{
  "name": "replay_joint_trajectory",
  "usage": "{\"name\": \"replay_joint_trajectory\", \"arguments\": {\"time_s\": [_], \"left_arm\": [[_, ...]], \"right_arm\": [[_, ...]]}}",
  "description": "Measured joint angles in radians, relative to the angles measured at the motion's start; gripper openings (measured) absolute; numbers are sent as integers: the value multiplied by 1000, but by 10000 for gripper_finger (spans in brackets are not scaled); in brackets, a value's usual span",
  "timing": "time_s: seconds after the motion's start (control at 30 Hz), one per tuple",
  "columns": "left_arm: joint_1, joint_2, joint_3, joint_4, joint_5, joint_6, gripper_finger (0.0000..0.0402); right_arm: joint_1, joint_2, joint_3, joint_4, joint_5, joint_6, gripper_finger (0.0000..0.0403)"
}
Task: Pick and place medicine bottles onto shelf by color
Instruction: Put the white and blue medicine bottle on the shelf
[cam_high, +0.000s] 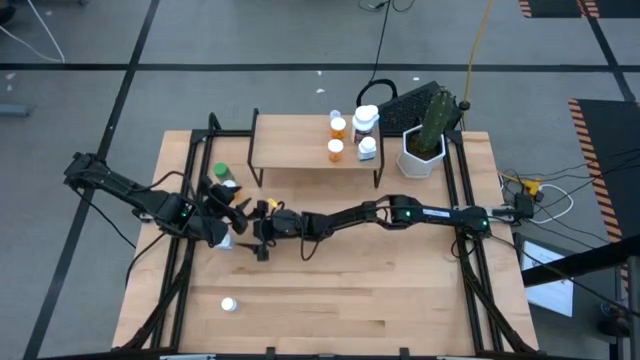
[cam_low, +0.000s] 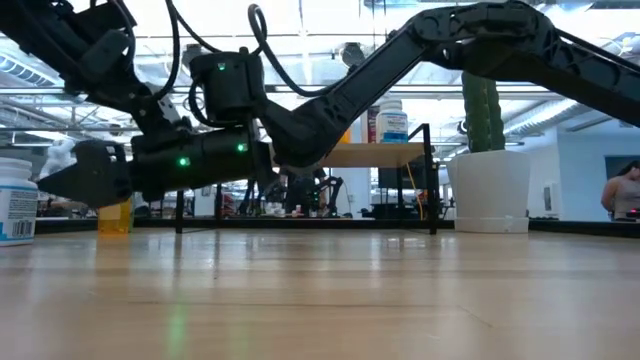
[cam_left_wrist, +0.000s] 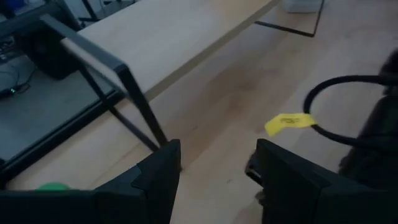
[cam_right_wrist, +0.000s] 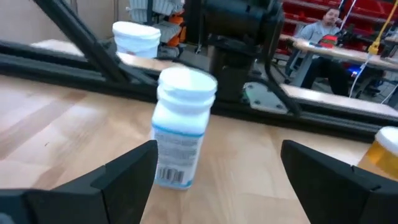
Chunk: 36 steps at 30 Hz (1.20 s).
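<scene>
Right claw (cam_high: 247, 235) is low over the desk (cam_high: 380, 290) at its left-centre, fingers spread wide, holding nothing. Straight ahead of it stands a white medicine bottle (cam_right_wrist: 181, 127) with a blue-striped label, upright on the desk, not touched. Left claw (cam_high: 237, 208) sits just beside the right one, in front of the shelf (cam_high: 295, 140), fingers apart and empty (a shelf leg shows beyond them). At least five bottles (cam_high: 352, 134) are on the shelf's right end: two orange, two white, a small pale one. A green-capped bottle (cam_high: 222, 173) stands left of the shelf. Another white bottle (cam_high: 229, 303) stands near the desk's front-left. Cactus pot (cam_high: 424, 148) is right of the shelf.
</scene>
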Motion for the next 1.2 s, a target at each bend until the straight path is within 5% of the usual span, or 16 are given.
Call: {"name": "replay_joint_trajectory", "arguments": {"time_s": [1.2], "left_arm": [[-1, 22, 0, 112, 34, 111, 211]], "right_arm": [[-2, 8, 0, 45, -50, 2, 336]]}}
